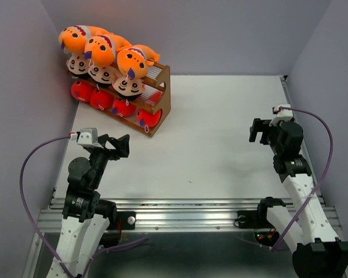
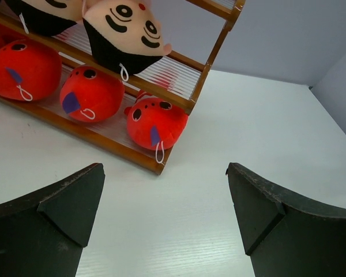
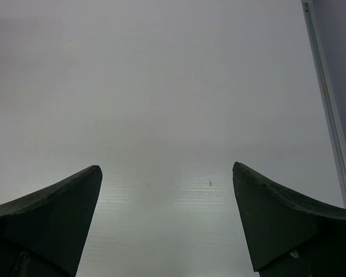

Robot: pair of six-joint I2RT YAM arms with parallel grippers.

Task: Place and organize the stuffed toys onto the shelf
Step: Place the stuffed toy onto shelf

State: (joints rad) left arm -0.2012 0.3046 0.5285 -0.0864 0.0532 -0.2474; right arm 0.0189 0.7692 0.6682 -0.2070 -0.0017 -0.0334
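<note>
shelf (image 1: 164, 87) far-left on table (image 1: 220, 162) | tiers: 3 orange sharks (image 1: 101, 49) top, boys (image 1: 127, 87) mid, red sharks (image 1: 113, 102) bottom | L gripper (image 1: 119, 143) wide open, holds nothing, near shelf, not touching | R gripper (image 1: 257, 132) wide open, holds nothing, right side, well apart from shelf

A robotics lab test cell: a flat white tabletop surface (image 1: 220, 145) boxed in by plain grey-lilac wall panels (image 1: 220, 35), with two white-and-black robot arms (image 1: 81, 200) bolted to a ribbed aluminium rail (image 1: 185, 211) (purple cables (image 1: 22, 174) looping off their wrists).
</note>
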